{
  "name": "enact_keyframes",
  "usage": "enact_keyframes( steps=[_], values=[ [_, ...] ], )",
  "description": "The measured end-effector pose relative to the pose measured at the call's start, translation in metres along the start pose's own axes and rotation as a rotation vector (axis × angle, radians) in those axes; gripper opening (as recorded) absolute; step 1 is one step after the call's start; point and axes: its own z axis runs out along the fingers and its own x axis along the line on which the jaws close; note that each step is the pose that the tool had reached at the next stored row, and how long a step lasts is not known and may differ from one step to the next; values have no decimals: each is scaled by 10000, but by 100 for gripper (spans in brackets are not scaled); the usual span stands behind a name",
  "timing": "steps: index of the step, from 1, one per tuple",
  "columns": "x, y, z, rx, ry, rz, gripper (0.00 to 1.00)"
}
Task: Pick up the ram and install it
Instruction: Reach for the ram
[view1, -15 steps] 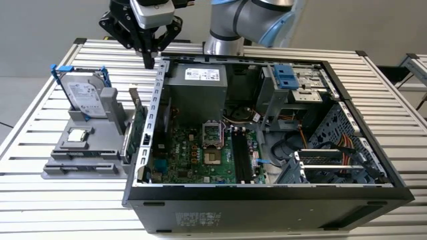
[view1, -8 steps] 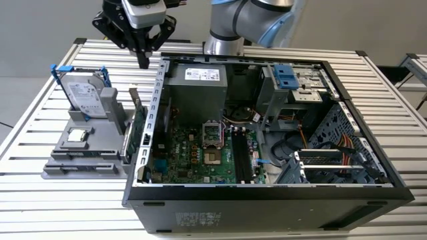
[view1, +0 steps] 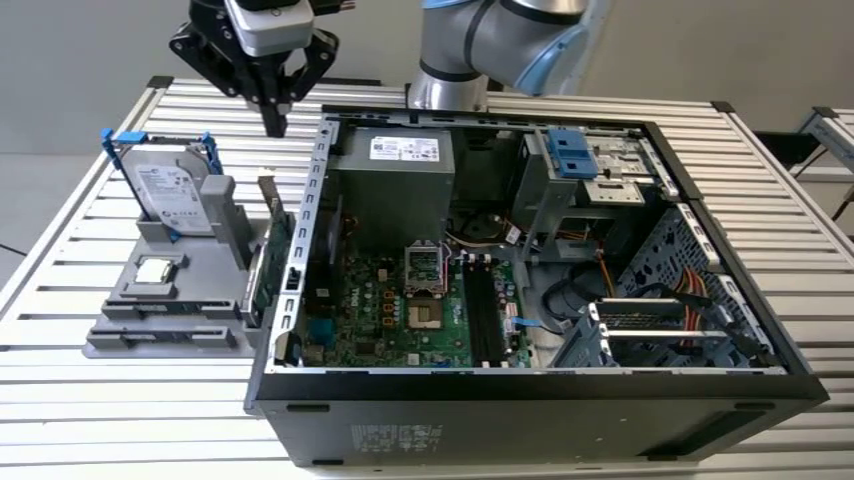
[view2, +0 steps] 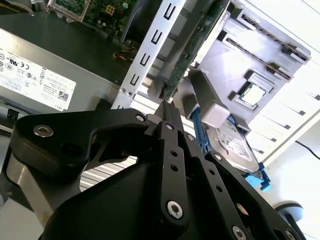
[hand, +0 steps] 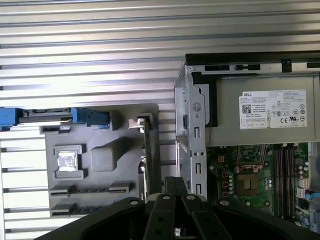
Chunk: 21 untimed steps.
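Note:
My gripper (view1: 276, 122) hangs above the back part of the grey fixture (view1: 120, 345). Its fingers are shut together with nothing between them, as both wrist views show (view2: 165, 107) (hand: 174, 181). The ram looks like a thin dark strip (hand: 92, 189) standing on edge in a long slot of the fixture (hand: 102, 130), just past the processor chip (hand: 67, 161); I cannot tell it apart from the slot for certain. In the exterior view that slot (view1: 171, 308) lies well in front of the gripper. The motherboard's long black memory slots (view1: 483, 310) (hand: 282, 175) lie inside the open case.
The open computer case (view1: 534, 400) fills the table's middle, with its power supply (view1: 394, 150) at the back. On the fixture stand a hard drive in a blue frame (view1: 174, 195) and a green card with a metal bracket (view1: 276, 265), directly below the gripper. Slatted table (view1: 80, 420).

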Motion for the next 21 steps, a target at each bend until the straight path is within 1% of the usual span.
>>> enact_keyframes(
  steps=[21],
  values=[
    [272, -17, -3, -1, 0, -23, 0]
  ],
)
